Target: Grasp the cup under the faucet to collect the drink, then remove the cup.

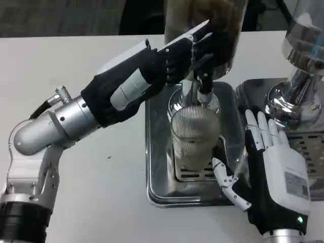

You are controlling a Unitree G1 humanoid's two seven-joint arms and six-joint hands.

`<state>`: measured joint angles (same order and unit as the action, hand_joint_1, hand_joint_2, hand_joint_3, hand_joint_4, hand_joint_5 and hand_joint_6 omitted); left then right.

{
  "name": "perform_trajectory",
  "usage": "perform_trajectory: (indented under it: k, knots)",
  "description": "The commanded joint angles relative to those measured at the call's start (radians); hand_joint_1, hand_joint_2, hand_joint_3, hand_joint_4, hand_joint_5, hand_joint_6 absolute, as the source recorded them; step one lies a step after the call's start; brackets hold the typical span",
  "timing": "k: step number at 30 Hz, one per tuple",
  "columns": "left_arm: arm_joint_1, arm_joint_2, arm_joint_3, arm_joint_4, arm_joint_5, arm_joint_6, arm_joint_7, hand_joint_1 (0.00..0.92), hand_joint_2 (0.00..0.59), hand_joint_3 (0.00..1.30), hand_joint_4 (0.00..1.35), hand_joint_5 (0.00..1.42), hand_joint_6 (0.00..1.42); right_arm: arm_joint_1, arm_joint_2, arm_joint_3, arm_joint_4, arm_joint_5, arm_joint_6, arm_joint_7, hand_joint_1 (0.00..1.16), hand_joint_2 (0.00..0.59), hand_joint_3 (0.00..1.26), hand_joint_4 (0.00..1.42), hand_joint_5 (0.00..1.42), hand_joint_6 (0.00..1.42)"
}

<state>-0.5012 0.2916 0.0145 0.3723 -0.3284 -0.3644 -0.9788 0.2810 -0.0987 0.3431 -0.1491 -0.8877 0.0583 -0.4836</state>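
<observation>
The cup before me is clear ribbed glass. Beneath it the tray is polished, mirror-bright metal; the counter is matt white; my forearm is brushed silver.

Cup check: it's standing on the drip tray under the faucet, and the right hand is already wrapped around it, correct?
Not quite. The cup stands on the drip tray under the faucet, but the head view shows the right hand open beside it, fingers spread, not wrapped around it.

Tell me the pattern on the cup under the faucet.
The cup is clear glass with fine vertical ribbing, seen in the head view.
</observation>
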Motion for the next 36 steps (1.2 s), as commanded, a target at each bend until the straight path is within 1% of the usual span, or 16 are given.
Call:
perform_trajectory:
  k: [1,6,14,20,26,32,36]
  knots:
    - [0.013,-0.010,0.007,0.013,0.036,-0.071,0.048,0.000,0.049,0.00,0.00,0.00,0.00,0.002,-0.001,0.004,0.008,0.007,-0.009,-0.015,0.29,0.437,0.06,0.00,0.00,0.00]
    - [0.005,-0.013,-0.005,0.042,0.048,-0.081,0.062,0.000,0.047,0.00,0.00,0.00,0.00,0.000,-0.004,0.007,0.008,0.010,-0.011,-0.013,0.29,0.438,0.05,0.00,0.00,0.00]
    - [-0.035,-0.030,-0.027,0.126,0.063,-0.076,0.060,0.000,0.046,0.00,0.00,0.00,0.00,-0.001,-0.006,0.009,0.004,0.012,-0.013,-0.015,0.29,0.439,0.06,0.00,0.00,0.00]
    - [-0.054,-0.041,-0.038,0.159,0.079,-0.082,0.061,0.000,0.046,0.00,0.00,0.00,0.00,0.003,-0.007,0.009,0.003,0.018,-0.016,-0.016,0.29,0.442,0.06,0.00,0.00,0.00]
    - [-0.066,-0.035,-0.047,0.178,0.109,-0.108,0.067,0.000,0.045,0.00,0.00,0.00,0.00,0.005,-0.005,0.011,0.003,0.021,-0.016,-0.019,0.29,0.440,0.06,0.00,0.00,0.00]
    - [-0.075,-0.025,-0.062,0.195,0.163,-0.135,0.080,0.000,0.041,0.00,0.00,0.00,0.00,0.006,-0.003,0.011,0.005,0.023,-0.017,-0.026,0.30,0.443,0.06,0.00,0.00,0.00]
    - [-0.079,-0.019,-0.072,0.212,0.182,-0.153,0.088,0.000,0.037,0.00,0.00,0.00,0.00,0.006,0.000,0.011,0.008,0.027,-0.020,-0.035,0.31,0.445,0.05,0.00,0.00,0.00]
